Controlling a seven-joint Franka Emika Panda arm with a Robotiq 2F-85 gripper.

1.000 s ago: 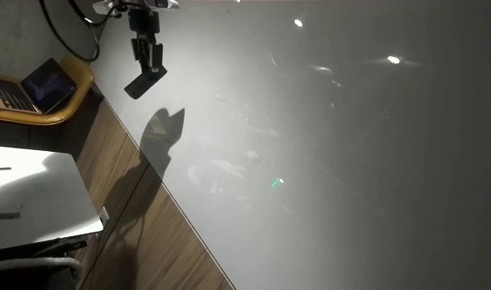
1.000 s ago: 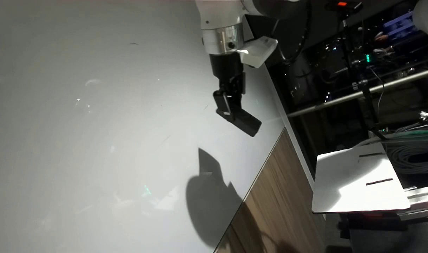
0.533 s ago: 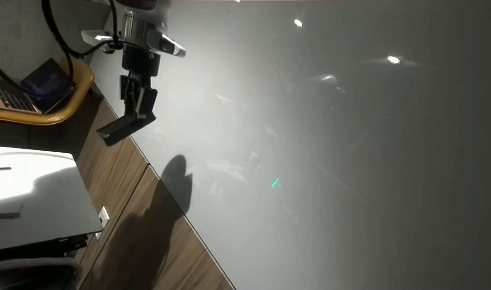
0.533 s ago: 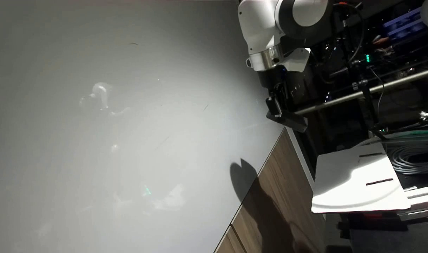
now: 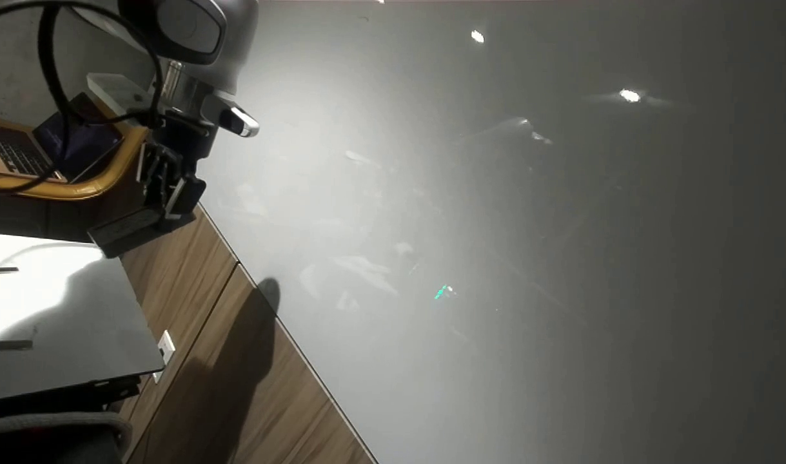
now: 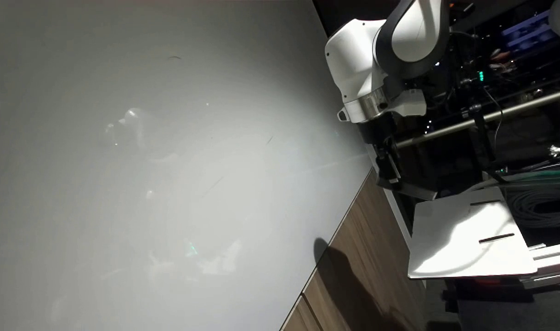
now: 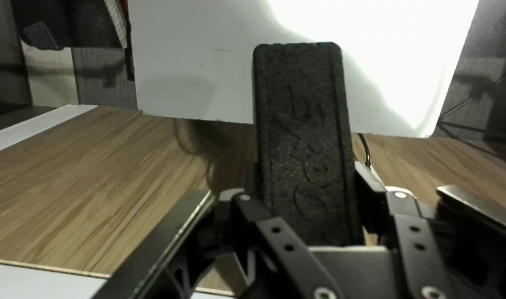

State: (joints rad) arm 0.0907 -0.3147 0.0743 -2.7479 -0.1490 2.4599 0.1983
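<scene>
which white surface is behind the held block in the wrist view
The partly glaring panel at the top, behind the black block; the white trim lies left, the large white surface along the bottom.

Exterior cameras both stood back, facing pale glossy surface (image 5: 528, 225) from different angles. Wrist camera sat close, looking along hand (image 7: 310, 180); all three views shared wood panelling (image 5: 302, 412) and white plate (image 6: 449, 225).

The block (image 7: 303, 143) is black (the wood (image 7: 78, 187) brown-streaked).
</scene>
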